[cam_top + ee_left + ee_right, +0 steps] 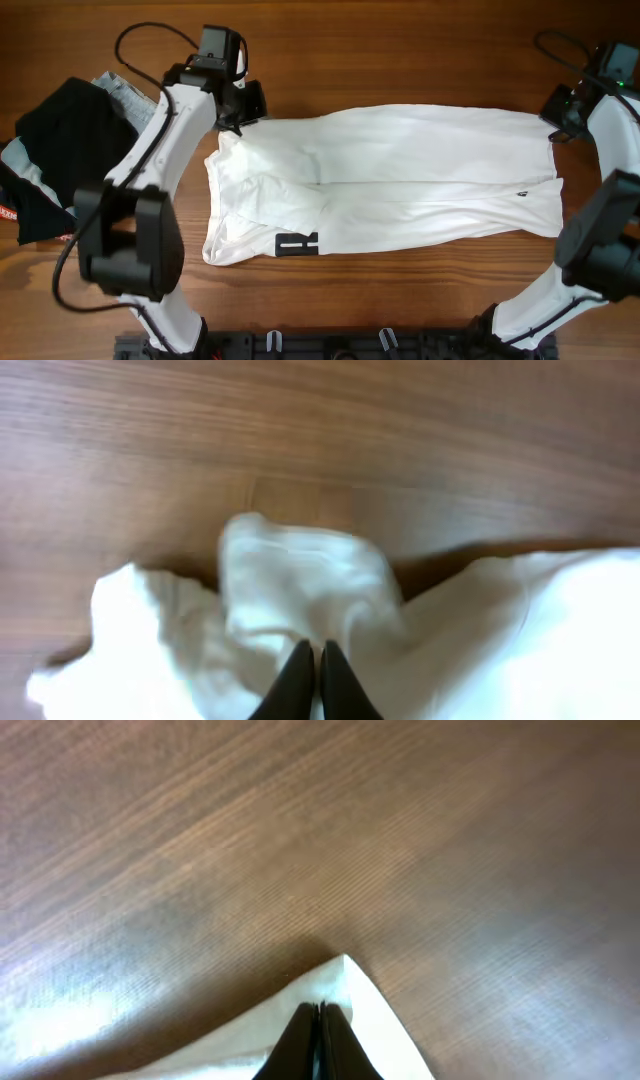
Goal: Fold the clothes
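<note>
The clothes (400,180), a white T-shirt with a black printed bar (297,245) near its front edge, lie folded lengthwise across the wooden table. At the shirt's far left corner my left gripper (238,122) is shut on the fabric. The left wrist view shows its black tips (320,647) pinched together in a bunched white fold (300,575). My right gripper (556,128) sits at the far right corner. In the right wrist view its tips (320,1008) are shut on the pointed white corner (385,1030), held above the table.
A black garment (55,150) and a light-blue denim piece (125,92) are piled at the left edge of the table, behind my left arm. A dark rack (330,345) runs along the front edge. Bare wood (400,50) lies beyond the shirt.
</note>
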Controlling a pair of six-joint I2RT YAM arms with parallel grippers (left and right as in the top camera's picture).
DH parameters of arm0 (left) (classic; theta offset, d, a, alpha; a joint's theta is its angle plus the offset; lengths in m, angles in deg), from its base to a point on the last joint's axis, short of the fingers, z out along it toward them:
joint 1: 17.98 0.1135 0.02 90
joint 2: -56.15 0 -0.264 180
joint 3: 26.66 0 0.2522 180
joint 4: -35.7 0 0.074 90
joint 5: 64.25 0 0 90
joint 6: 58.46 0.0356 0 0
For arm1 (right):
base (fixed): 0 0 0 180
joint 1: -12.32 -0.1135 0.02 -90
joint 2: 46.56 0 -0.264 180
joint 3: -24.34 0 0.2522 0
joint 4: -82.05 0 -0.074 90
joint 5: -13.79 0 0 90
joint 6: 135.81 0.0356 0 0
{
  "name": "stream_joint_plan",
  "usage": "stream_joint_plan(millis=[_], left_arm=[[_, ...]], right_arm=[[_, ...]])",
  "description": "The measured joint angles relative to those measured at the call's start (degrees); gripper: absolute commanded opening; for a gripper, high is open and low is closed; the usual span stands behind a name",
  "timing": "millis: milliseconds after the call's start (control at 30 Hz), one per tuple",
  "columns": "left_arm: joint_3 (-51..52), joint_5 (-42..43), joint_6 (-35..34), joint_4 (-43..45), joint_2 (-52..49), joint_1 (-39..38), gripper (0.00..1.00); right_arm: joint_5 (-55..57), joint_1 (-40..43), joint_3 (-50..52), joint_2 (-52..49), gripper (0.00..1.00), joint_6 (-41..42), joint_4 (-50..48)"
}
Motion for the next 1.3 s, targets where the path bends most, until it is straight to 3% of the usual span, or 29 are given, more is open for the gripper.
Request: stream_joint_plan(millis=[333,533,667,1000,1100,1133,1200,1300], left_arm=[[0.1,0.0,-1.5,-28.0,4.1,0.0,0.04],[0.1,0.0,-1.6,-32.1,4.1,0.0,0.04],[0.2,0.0,-1.6,-34.6,4.1,0.0,0.04],[9.2,0.0,-1.7,-32.5,4.2,0.0,0.04],[10.8,0.0,-1.9,-32.4,4.2,0.0,0.23],[11.3,0.0,-2.1,-32.5,4.2,0.0,0.37],[11.7,0.0,-2.3,-33.1,4.2,0.0,0.42],[11.8,0.0,-2.4,-33.6,4.2,0.0,0.42]], right_arm=[[10.0,0.0,0.2,0.8,0.04,5.3,21.6],[10.9,0.5,0.2,0.8,0.04,7.0,26.8],[10.2,6.5,0.2,0.8,0.04,8.3,26.8],[8.7,9.4,0.5,0.8,0.05,8.5,26.2],[8.7,9.4,1.7,0.8,0.22,8.5,26.2],[8.6,9.4,2.3,0.8,0.32,8.8,26.2],[7.8,9.4,2.7,0.8,0.53,8.7,26.1],[4.8,9.6,2.7,0.8,0.65,6.9,25.5]])
